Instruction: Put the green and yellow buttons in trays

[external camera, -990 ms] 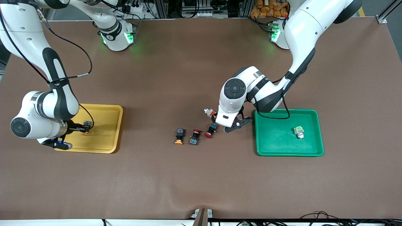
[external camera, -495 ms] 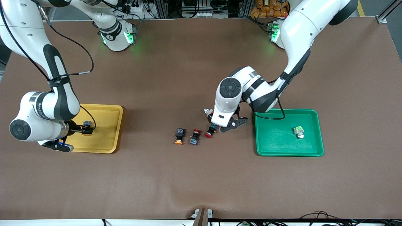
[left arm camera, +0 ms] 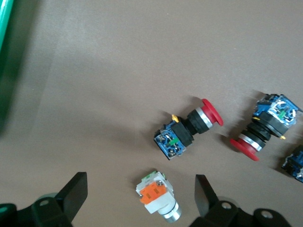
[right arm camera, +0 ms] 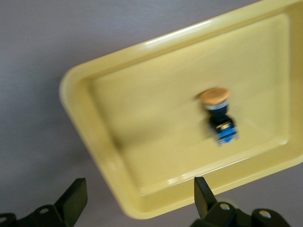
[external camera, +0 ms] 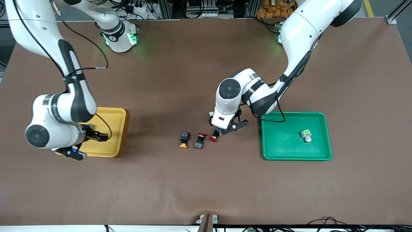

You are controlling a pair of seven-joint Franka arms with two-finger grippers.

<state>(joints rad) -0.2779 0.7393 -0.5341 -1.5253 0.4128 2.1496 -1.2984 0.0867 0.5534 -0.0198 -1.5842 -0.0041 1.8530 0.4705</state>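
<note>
Left gripper [left arm camera: 137, 201], jaws wide and empty, straddles the whitish orange button [left arm camera: 157, 200] mid-table: descend, then close. Right gripper [right arm camera: 137, 201], open and empty, hangs over the yellow tray [right arm camera: 109, 156].

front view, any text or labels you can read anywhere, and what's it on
Right arm's wrist link: dark lettering along the white shell, too small to read.
Right arm's base: a small dark mark, not legible.
Buttons on the table, yellow tray, green tray: no writing visible.
So nothing can be quoted.
</note>
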